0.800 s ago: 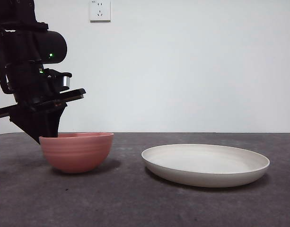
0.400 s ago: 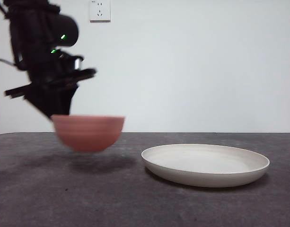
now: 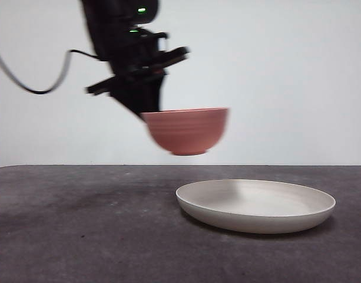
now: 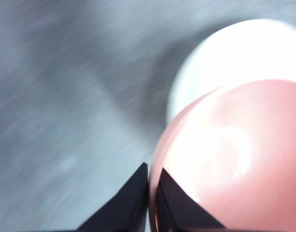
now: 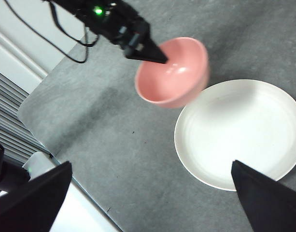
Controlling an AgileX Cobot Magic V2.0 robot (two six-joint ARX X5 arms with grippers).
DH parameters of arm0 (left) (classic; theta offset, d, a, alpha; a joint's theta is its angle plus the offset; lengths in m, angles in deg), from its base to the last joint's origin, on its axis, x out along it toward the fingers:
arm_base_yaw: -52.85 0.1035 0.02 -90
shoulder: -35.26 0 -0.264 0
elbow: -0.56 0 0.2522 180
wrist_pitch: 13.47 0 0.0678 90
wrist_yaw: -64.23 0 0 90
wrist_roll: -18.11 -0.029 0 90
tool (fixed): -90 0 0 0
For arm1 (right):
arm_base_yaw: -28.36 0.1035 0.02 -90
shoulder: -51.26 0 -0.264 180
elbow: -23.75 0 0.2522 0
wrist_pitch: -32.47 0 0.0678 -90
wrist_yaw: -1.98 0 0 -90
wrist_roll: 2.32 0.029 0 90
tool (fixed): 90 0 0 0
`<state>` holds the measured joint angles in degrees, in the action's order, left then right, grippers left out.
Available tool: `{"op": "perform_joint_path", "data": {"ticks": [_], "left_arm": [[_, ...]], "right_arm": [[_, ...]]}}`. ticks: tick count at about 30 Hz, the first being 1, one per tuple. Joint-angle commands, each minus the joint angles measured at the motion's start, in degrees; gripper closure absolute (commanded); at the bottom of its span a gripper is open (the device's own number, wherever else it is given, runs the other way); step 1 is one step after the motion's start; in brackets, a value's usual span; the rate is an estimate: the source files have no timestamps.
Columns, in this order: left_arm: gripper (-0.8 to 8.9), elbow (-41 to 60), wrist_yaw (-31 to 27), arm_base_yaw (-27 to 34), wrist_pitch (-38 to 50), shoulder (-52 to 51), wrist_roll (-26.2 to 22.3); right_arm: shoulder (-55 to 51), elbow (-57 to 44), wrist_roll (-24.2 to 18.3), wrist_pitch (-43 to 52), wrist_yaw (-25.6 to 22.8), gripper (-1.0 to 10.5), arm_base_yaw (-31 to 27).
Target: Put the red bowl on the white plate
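The red bowl (image 3: 187, 131) hangs in the air, above and just left of the white plate (image 3: 255, 205), which lies on the dark table. My left gripper (image 3: 146, 113) is shut on the bowl's left rim, one jaw inside and one outside. The left wrist view shows the jaws closed on the bowl's rim (image 4: 225, 159) with the plate (image 4: 244, 53) beyond it. In the right wrist view the bowl (image 5: 173, 72) hovers beside the plate (image 5: 239, 133), held by the left gripper (image 5: 160, 58). My right gripper (image 5: 152, 203) is open, high above the table, holding nothing.
The dark grey table top (image 3: 80, 230) stretches left of the plate. A white wall stands behind. The table's edge (image 5: 56, 159) and a floor with a slatted panel show in the right wrist view.
My left gripper has lifted the bowl off the table and carried it up and to the right, toward the plate. The plate has not moved.
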<state>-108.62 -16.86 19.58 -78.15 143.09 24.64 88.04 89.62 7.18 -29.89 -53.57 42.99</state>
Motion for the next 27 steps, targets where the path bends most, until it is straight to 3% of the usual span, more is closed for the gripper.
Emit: {"op": "perform_joint_path", "data": {"ticks": [1,12,27], "left_arm": [[8.04,-5.55,-0.13,-2.43,-0.48,4.48,0.02],[8.04,-19.74,-1.90,-8.79,-4.37,18.23,0.13],[8.04,-20.00,-3.82,-10.25,-4.92,21.22,-3.52]], "right_arm": [[0.22,0.92,0.55,0.57,0.02,3.9,0.24],[0.22,0.92,0.55,0.57,0.02,3.9,0.24],[0.22,0.92,0.55,0.57,0.02,3.9,0.24]]}}
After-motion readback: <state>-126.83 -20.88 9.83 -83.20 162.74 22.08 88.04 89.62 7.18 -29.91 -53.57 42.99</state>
